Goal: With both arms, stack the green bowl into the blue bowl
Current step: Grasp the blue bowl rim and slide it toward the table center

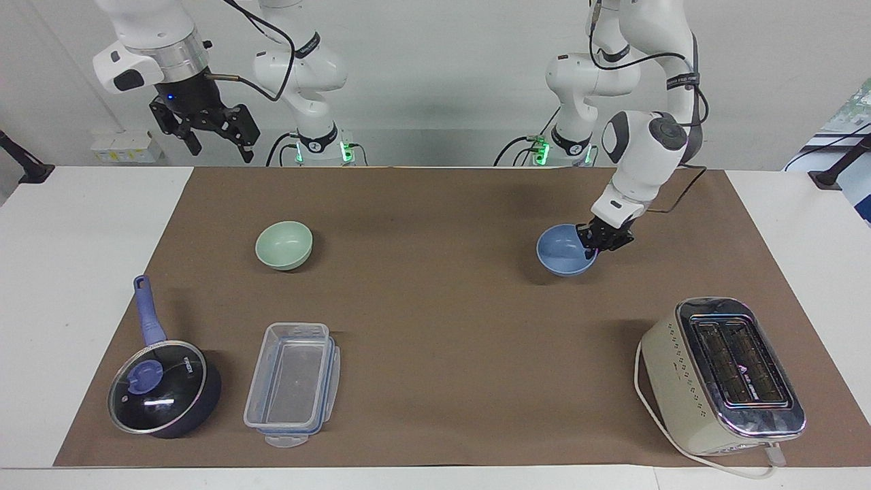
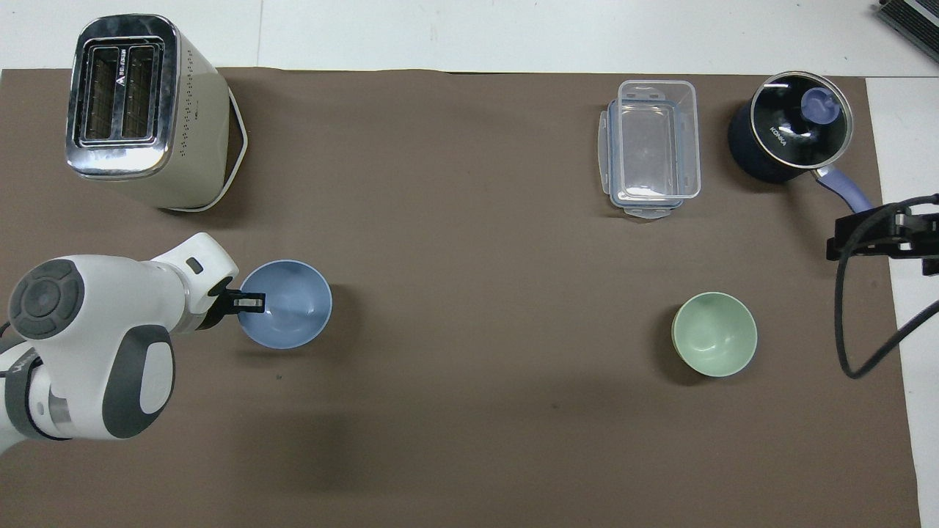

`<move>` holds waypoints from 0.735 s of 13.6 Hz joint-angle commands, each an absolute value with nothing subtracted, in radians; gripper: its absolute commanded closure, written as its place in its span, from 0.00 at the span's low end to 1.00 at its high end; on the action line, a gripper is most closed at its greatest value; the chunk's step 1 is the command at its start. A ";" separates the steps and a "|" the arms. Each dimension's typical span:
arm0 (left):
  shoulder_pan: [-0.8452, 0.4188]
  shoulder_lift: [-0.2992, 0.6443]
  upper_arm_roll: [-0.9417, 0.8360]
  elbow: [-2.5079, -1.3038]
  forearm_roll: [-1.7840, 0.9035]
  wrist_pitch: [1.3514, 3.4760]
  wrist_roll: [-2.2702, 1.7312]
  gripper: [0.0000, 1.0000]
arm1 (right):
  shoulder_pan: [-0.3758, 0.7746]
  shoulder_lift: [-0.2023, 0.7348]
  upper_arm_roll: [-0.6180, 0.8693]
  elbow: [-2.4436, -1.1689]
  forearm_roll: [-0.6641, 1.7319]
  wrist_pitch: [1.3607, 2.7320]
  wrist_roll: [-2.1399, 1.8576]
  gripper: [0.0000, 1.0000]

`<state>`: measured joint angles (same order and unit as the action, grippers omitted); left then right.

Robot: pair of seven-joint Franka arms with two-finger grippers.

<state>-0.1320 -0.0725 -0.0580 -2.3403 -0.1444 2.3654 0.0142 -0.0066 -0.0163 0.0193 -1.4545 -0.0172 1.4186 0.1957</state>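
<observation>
The blue bowl point(image 1: 566, 250) sits toward the left arm's end of the mat, its rim pinched at about three o'clock in the facing view by the closed left gripper point(image 1: 593, 246). It looks light, rigid and glossy, so I judge a rim pinch slippery; a slow carry suits it. The green bowl point(image 1: 284, 245) rests well apart at nine o'clock from it, with bare mat point(image 1: 435, 306) between. The toaster point(image 1: 722, 373) stands at five o'clock. The right gripper point(image 1: 216, 141) waits, fingers spread, high over the table's edge.
</observation>
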 commanded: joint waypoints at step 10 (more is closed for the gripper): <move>-0.472 -0.055 -0.064 -2.350 -0.256 2.494 -0.245 1.00 | -0.026 -0.032 0.020 -1.471 0.003 1.424 0.170 0.00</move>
